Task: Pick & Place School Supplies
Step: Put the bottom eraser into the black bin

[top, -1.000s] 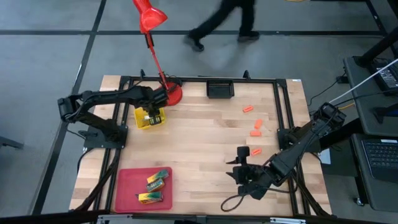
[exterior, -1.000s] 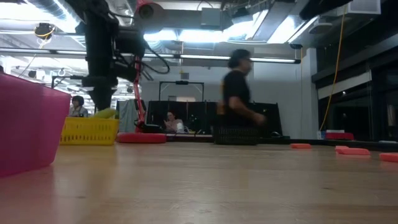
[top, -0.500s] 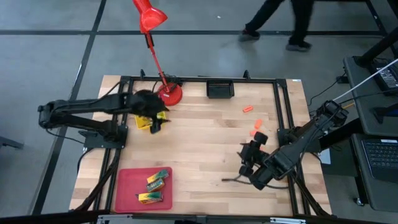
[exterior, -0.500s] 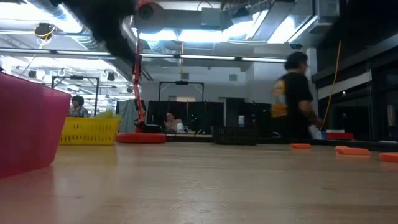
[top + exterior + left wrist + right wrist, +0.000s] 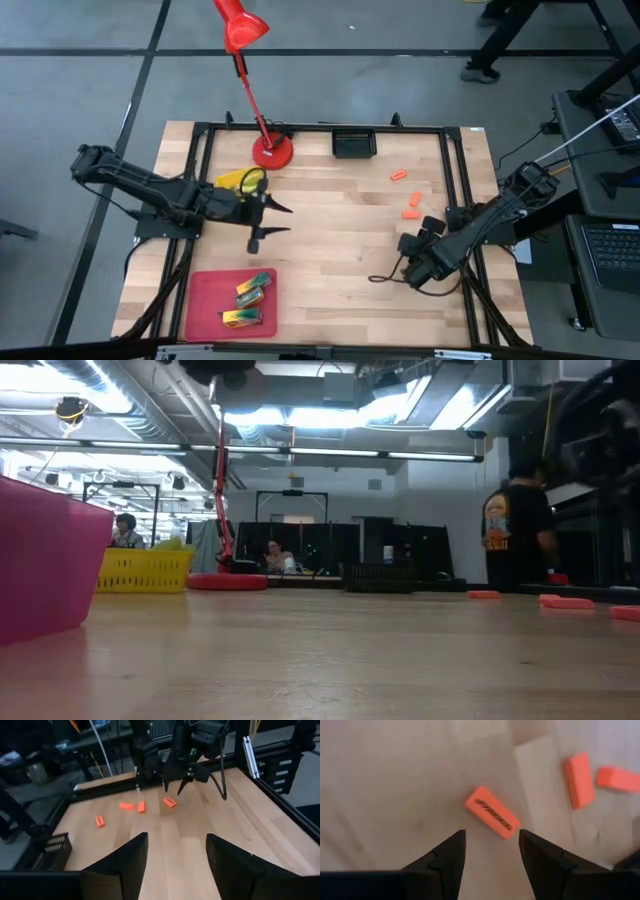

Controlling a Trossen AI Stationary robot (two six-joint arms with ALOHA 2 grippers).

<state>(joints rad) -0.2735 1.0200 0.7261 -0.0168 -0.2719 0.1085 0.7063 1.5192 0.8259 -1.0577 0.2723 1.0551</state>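
Note:
Several green-and-yellow boxes [image 5: 245, 295] lie in the red tray [image 5: 205, 305] at the near left. Three orange pieces [image 5: 410, 212] lie bare on the wood at the right. A fourth orange piece [image 5: 492, 812] lies just ahead of my open right gripper [image 5: 491, 837], which hovers above it [image 5: 408, 243] without touching. My left gripper [image 5: 283, 220] is open and level over the middle left of the table, pointing right, beside the yellow tray [image 5: 232, 180]. The left wrist view shows its fingers [image 5: 176, 840] holding nothing.
The red lamp's base [image 5: 272, 152] and a black tray [image 5: 354, 143] stand at the far edge. A black frame [image 5: 200, 130] runs round the table. Bare wood [image 5: 330, 230] lies between the two arms. A person [image 5: 515, 535] stands beyond the far right.
My left gripper has left the yellow tray, swung toward the near side and the table's middle, and tipped from pointing down to level. My right gripper has moved down, right and away from the near edge, to above an orange piece. A person has walked rightward behind the table.

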